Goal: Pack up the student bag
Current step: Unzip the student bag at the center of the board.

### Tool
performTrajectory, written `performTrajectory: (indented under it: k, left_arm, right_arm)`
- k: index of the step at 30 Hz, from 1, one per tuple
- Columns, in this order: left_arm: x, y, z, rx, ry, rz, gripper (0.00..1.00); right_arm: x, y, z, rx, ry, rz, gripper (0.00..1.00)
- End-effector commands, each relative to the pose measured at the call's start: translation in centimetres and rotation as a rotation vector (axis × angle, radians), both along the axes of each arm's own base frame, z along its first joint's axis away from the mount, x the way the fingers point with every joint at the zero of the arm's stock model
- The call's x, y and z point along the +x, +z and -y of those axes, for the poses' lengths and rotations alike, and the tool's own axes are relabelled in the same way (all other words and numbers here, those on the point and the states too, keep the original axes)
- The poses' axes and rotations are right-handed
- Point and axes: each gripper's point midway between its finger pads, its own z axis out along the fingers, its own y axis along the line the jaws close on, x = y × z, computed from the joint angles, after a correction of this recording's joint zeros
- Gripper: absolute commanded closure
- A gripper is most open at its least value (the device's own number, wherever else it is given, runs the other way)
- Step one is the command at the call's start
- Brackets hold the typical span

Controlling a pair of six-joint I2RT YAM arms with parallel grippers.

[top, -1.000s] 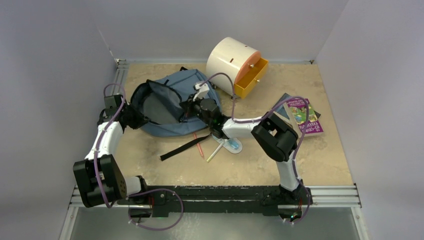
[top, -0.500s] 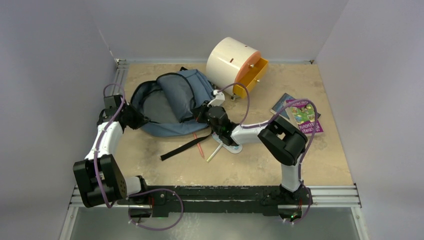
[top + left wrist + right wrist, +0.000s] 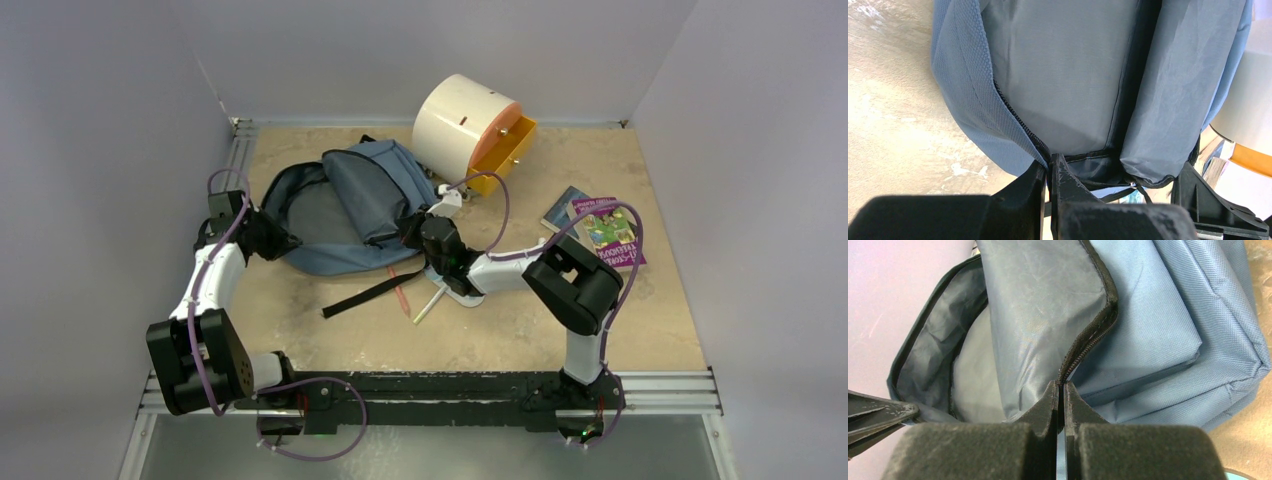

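One bag [image 3: 350, 205], soft slate-blue woven cloth with black zipper lines and a smooth grey lining, lies slumped at about ten o'clock on the stone-patterned table [image 3: 620, 320], its mouth gaping. The left gripper [image 3: 268, 236] holds it at its nine o'clock side and the right gripper [image 3: 412, 225] at its four o'clock side. There are also one cream round cabinet [image 3: 460, 125] at twelve o'clock with one orange drawer [image 3: 503, 150] pulled out, two books near three o'clock, a purple-and-green one [image 3: 607, 232] overlapping a dark one [image 3: 563, 207], and at about seven o'clock one black strap [image 3: 365, 295], one thin orange pencil [image 3: 399, 292], one white marker [image 3: 429, 305] and one flat round white-and-blue disc [image 3: 462, 292] partly under the right arm. Only the overhead view shows the pencil and marker. The left wrist view alone shows that gripper's black fingers [image 3: 1068, 175] pressed together on the zipper seam at the bag's lower rim, with coarse mesh weave to their left and slick lining above. The right wrist view alone shows its fingers [image 3: 1045, 402] pinching the toothed zipper edge of the raised flap, the crinkled dark lining open at ten o'clock and a boxy front pocket at two o'clock.
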Motion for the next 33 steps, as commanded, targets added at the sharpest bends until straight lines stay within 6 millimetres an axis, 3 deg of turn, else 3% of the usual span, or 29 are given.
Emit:
performTrajectory:
  k: [1,6,13,17,20,26,33]
  left_arm:
    - [1.0,1.2,-1.9,0.062,0.041,0.052,1.0]
    - [1.0,1.2,-1.8,0.054,0.033,0.055,1.0]
    - [1.8,2.2,0.2,-0.007,-0.101,0.148,0.98]
    - [1.8,2.4,0.3,-0.005,-0.109,0.158,0.77]
    - [1.9,2.6,0.3,0.003,-0.109,0.167,0.67]
    - [2.3,4.2,-0.1,0.041,-0.113,0.209,0.61]
    - [3.7,7.6,1.0,0.061,-0.149,0.305,0.6]
  right_arm:
    - [1.8,1.2,3.1,-0.067,-0.109,0.043,1.0]
    - [2.3,0.3,3.8,-0.131,-0.121,0.029,1.0]
    - [2.1,-1.9,2.9,-0.189,-0.064,-0.026,1.0]
    - [1.6,-2.7,3.2,-0.199,-0.06,-0.063,0.99]
    - [1.0,-3.1,3.2,-0.193,-0.047,-0.086,0.92]
    - [0.4,-2.2,3.1,-0.176,-0.021,-0.089,0.83]
    - [0.5,1.3,3.3,-0.169,-0.014,-0.024,0.74]
